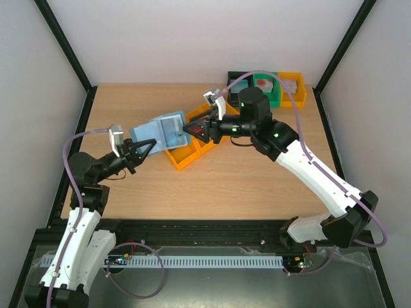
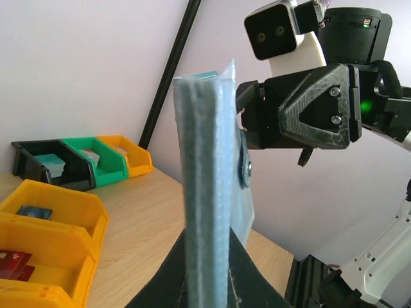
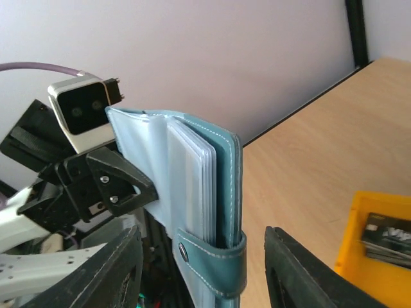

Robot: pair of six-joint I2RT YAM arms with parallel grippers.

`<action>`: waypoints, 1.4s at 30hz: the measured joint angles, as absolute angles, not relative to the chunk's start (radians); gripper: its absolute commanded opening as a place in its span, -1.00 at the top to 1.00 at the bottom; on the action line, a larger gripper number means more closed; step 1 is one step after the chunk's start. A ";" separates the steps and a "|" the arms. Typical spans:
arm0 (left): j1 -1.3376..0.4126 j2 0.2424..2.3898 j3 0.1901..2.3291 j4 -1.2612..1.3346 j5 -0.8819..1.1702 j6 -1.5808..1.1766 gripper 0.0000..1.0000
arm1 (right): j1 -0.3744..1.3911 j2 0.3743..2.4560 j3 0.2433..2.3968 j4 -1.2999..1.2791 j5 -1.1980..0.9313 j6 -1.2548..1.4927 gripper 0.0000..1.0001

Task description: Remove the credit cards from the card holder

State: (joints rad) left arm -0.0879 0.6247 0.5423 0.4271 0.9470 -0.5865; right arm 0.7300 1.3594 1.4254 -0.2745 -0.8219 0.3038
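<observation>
- The pale blue, stitched, soft card holder (image 1: 160,131) was held in the air above the wooden bench (image 1: 257,186), just beside the orange plastic bin (image 2: 45,292).
- The left gripper (image 1: 144,147) was clamped together on one edge of the card holder, keeping it upright on edge.
- The right gripper (image 1: 191,129) had its jaws apart, one finger on each side of the end with the snap strap (image 3: 215,253). No contact was visible.
- A red card (image 2: 14,263) and a dark card (image 2: 32,212) lay in separate compartments of the bin. The clear plastic sleeves (image 3: 192,173) looked pale, so I could not tell whether any card was left inside.
- Handling, judged:
  - The holder is probably light and limp and would sag or swing if gripped far from its spine. The firmest hold is likely the folded spine or the stitched border.
  - The sleeves looked slick and thin, so a pinch could catch film along with a card.
  - The cards are likely stiff, smooth and very light. The best hold would be across the flat faces at whichever short edge stands out of a sleeve, pulling straight along the pocket.
</observation>
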 measured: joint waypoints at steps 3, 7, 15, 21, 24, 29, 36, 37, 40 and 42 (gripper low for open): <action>-0.086 0.618 0.542 0.422 0.947 -0.579 0.95 | 0.709 1.338 1.425 -0.287 -0.801 0.292 0.29; -0.084 0.612 0.542 0.415 0.950 -0.564 0.95 | 0.708 1.333 1.425 -0.297 -0.792 0.284 0.31; -0.084 0.608 0.542 0.405 0.951 -0.550 0.95 | 0.708 1.359 1.425 -0.282 -0.815 0.327 0.36; -0.084 0.603 0.542 0.400 0.952 -0.545 0.95 | 0.708 1.367 1.412 -0.261 -0.810 0.350 0.55; -0.084 0.603 0.542 0.400 0.954 -0.544 0.95 | 0.708 1.367 1.411 -0.255 -0.803 0.352 0.56; -0.084 0.603 0.542 0.400 0.962 -0.541 0.95 | 0.717 1.369 1.411 -0.248 -0.789 0.351 0.49; -0.084 0.603 0.542 0.397 0.969 -0.537 0.95 | 0.764 1.384 1.411 -0.228 -0.765 0.337 0.45; -0.084 0.603 0.542 0.397 0.969 -0.537 0.95 | 0.770 1.384 1.411 -0.224 -0.763 0.336 0.43; -0.084 0.603 0.542 0.397 0.969 -0.534 0.95 | 0.791 1.390 1.414 -0.212 -0.759 0.328 0.41; -0.080 0.603 0.542 0.389 0.966 -0.534 0.95 | 0.804 1.398 1.418 -0.207 -0.760 0.325 0.40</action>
State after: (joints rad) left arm -0.0803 0.6033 0.5423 0.3893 0.9661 -0.5343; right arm 0.8043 1.3975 1.4181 -0.2066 -0.7597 0.3248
